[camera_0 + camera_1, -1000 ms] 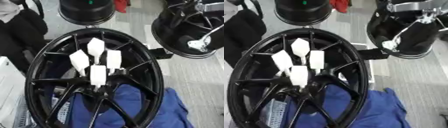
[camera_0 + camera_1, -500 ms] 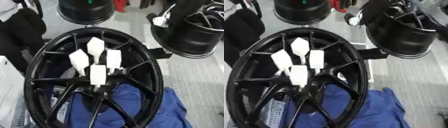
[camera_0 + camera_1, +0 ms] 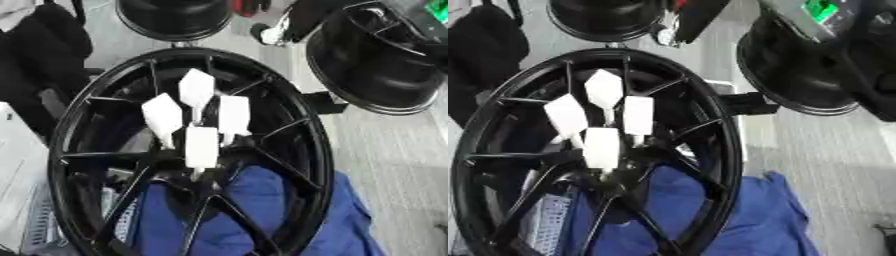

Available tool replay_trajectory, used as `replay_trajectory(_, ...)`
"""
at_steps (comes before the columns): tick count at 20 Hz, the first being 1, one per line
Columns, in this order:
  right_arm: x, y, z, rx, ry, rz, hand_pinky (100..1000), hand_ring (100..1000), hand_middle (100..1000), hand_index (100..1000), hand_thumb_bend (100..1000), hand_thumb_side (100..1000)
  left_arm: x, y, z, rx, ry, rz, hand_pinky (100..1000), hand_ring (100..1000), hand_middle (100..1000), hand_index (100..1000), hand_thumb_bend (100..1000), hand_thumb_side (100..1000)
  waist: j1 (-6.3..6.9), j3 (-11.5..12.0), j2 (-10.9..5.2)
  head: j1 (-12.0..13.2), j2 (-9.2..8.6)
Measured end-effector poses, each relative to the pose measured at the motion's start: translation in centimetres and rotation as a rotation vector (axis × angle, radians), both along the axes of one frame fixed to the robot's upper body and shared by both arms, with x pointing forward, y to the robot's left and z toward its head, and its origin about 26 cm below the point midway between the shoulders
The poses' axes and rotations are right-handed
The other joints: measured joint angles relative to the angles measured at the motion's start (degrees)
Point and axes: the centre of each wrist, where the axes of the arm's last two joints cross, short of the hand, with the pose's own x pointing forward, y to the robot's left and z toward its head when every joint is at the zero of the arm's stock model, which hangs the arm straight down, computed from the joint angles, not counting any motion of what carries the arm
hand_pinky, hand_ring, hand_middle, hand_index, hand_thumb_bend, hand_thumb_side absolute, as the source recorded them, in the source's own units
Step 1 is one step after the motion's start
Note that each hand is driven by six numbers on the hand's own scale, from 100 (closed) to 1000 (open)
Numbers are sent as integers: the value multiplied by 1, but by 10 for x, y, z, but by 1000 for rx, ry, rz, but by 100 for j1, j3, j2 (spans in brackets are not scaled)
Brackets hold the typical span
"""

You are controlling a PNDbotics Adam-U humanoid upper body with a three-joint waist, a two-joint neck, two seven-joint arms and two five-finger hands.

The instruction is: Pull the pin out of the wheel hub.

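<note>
A large black spoked wheel [image 3: 308, 131] lies flat in the middle of the view. Several white flat-headed pins [image 3: 201, 146] stand close together around its hub [image 3: 199, 175]. My right arm comes in from the upper right as a dark forearm, and its pale, blurred hand [image 3: 667, 33] hangs above the wheel's far rim, well away from the pins. Nothing shows in that hand. My left hand appears in neither view.
A blue cloth [image 3: 255, 201] lies under the wheel's near half. A second black wheel [image 3: 385, 75] sits at the upper right, a third [image 3: 171, 17] at the top. Dark bags [image 3: 44, 45] stand at the left, and a grey perforated tray [image 3: 544, 220] lies under the spokes at lower left.
My right hand has swung left from over the upper-right wheel to above the centre wheel's far rim. The pins and the wheel have not moved.
</note>
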Motion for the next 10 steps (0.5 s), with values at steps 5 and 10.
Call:
replay_trajectory(5,-1,5,-3,-18,30,53,924,826,774,838,260,352,2,-2,4,1,-15,-5,784,620,617,815,111,437,-70,104,54,-77,7)
replay_trajectory(10,-10,13,-3,-44,28,130,924,828,774,840,282,323,3,-3,9,3,-29,-11,783,620,616,814,114,435,-123,218,84,-213,6)
